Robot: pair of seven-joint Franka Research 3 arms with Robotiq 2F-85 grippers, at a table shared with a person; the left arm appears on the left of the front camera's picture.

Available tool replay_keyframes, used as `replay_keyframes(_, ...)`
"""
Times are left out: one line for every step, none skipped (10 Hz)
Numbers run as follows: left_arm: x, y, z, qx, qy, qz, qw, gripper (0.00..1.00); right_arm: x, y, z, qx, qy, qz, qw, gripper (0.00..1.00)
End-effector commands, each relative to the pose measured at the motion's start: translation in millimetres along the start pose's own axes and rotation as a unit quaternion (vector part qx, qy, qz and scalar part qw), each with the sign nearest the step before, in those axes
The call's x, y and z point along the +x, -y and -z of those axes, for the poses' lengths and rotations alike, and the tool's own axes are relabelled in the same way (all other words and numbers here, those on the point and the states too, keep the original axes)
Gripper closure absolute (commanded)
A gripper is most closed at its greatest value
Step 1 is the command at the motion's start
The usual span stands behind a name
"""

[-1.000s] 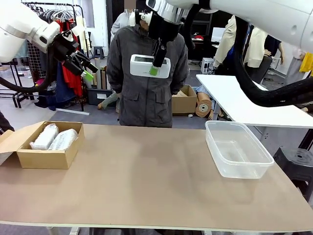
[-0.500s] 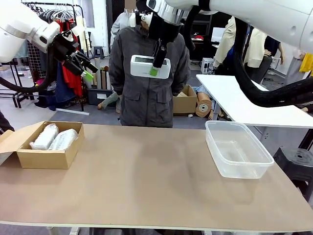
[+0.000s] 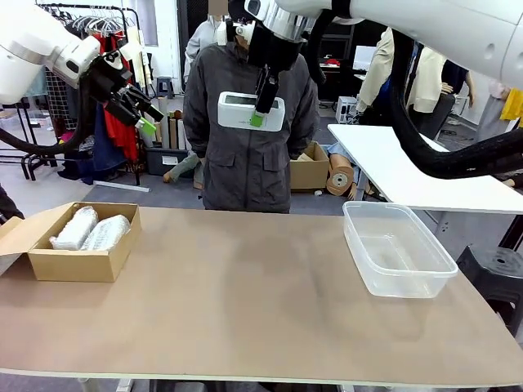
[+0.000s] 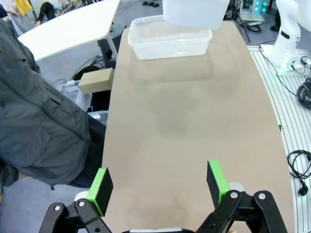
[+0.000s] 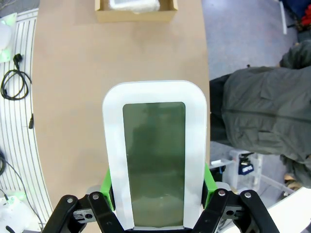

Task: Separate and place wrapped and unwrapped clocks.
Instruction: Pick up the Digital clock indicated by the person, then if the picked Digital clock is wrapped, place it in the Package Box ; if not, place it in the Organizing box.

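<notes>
Front view, left to right: two wrapped clocks (image 3: 88, 229) lie in the cardboard box (image 3: 78, 263), left gripper (image 3: 144, 114) spread empty, right gripper (image 3: 260, 109) clamped on the bare clock (image 3: 250, 110) held high, so any slip risks a hard fall short of the clear tub (image 3: 398, 249).

We see a grey floor behind the brown table (image 3: 245, 302), a clothes rack (image 3: 90, 20) at far left (garments hanging), a white table (image 3: 417, 175) right, and cardboard boxes (image 3: 309, 170) between.
</notes>
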State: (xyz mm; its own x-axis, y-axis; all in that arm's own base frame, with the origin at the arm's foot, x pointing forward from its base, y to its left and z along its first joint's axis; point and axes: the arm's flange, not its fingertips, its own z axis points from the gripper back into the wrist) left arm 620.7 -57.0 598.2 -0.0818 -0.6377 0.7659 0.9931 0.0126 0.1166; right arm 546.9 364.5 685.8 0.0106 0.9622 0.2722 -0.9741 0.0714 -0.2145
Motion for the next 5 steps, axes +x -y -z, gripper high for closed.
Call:
replay_keyframes(0.6,0.7,-1.1,0.003,-0.001,0.003,1.0,0.0,0.5,-1.4,-4.5,-0.001,0.0,0.0,1.0,1.0)
replay_keyframes(0.6,0.7,-1.1,0.003,-0.001,0.003,1.0,0.0,0.5,-1.4,-4.5,-0.001,0.0,0.0,1.0,1.0)
replay_keyframes(0.6,0.7,-1.1,0.003,-0.001,0.003,1.0,0.0,0.5,-1.4,-4.5,-0.001,0.0,0.0,1.0,1.0)
replay_keyframes(0.6,0.7,-1.1,0.003,-0.001,0.003,1.0,0.0,0.5,-1.4,-4.5,-0.001,0.0,0.0,1.0,1.0)
replay_keyframes(0.6,0.7,-1.1,0.003,-0.001,0.003,1.0,0.0,0.5,-1.4,-4.5,-0.001,0.0,0.0,1.0,1.0)
